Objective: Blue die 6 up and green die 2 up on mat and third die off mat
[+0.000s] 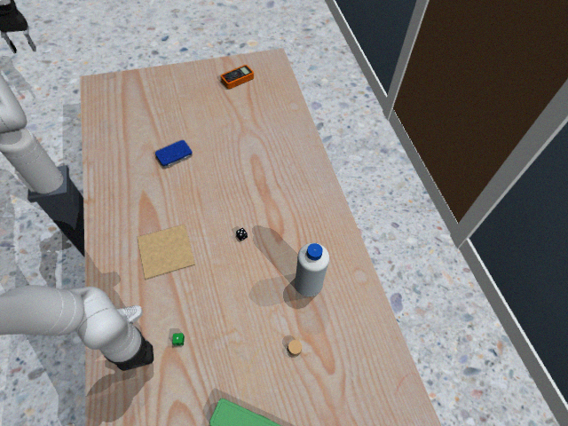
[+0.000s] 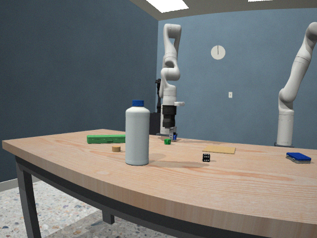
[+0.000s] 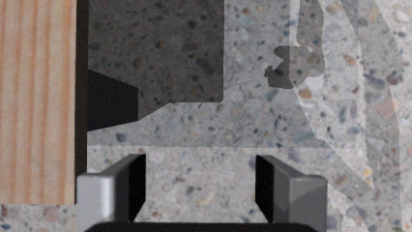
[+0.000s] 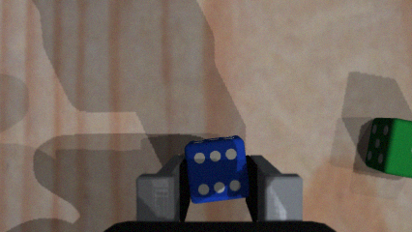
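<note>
The blue die (image 4: 216, 171) (image 2: 175, 137) is between the right gripper's fingers, its six-pip face toward the right wrist camera; it appears very slightly above the table. My right gripper (image 4: 218, 178) (image 2: 173, 138) is shut on it; in the top view the arm hides the blue die. The green die (image 1: 177, 339) (image 2: 167, 141) (image 4: 397, 147) lies flat beside it, off the mat, one pip on top. The tan mat (image 1: 166, 252) (image 2: 219, 149) bears nothing. The black die (image 1: 241, 234) (image 2: 206, 157) lies off the mat. My left gripper (image 1: 22, 48) (image 3: 200, 178) is open and empty, beyond the table edge.
A white bottle (image 1: 311, 272) (image 2: 137, 135) stands beyond the black die. A wooden disc (image 1: 294, 347) (image 2: 116, 148) and a green case (image 1: 242, 414) (image 2: 106, 139) lie on the green die's side. A blue box (image 1: 173, 153) (image 2: 298, 157) and an orange meter (image 1: 237, 76) lie past the mat.
</note>
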{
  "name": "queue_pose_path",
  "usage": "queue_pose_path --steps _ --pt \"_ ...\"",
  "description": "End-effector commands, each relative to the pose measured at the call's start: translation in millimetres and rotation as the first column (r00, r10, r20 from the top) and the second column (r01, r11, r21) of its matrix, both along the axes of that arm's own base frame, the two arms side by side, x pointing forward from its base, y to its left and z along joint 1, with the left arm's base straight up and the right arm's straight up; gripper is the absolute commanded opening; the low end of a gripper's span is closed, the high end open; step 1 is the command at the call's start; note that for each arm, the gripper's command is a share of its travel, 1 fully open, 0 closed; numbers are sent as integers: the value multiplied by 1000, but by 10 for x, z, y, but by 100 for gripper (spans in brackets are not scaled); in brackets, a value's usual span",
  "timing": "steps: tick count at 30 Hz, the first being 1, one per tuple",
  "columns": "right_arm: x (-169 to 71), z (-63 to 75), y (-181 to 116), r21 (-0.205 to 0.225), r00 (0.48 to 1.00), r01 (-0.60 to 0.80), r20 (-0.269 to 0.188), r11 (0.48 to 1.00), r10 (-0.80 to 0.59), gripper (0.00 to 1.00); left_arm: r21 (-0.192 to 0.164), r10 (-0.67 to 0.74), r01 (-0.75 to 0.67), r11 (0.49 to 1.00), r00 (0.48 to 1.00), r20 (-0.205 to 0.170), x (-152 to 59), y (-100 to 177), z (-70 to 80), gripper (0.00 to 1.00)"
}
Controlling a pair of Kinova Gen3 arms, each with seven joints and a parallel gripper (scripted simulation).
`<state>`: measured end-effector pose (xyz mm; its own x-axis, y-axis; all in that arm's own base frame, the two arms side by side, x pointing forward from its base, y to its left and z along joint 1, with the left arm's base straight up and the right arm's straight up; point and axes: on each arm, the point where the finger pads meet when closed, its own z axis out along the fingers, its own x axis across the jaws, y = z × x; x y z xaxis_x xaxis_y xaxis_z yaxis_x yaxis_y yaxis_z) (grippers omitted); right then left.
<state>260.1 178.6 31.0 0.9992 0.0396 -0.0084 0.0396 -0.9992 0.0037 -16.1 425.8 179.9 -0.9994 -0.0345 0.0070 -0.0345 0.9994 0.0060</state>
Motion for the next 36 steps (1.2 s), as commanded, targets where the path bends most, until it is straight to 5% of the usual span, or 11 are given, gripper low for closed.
queue_pose_path --steps 1,13,23,36 --pt "27 137 24 4 1000 -3 8 1000 3 49 -6 -2 2 1000 1000 7 24 -10 5 100" --pt "27 676 24 4 1000 -3 8 1000 3 49 -6 -2 2 1000 1000 7 24 -10 5 100" --pt "27 868 24 4 1000 -3 8 1000 3 49 -6 -2 2 1000 1000 7 24 -10 5 100" --pt "27 885 24 4 1000 -3 8 1000 3 49 -6 -2 2 1000 1000 7 24 -10 5 100"
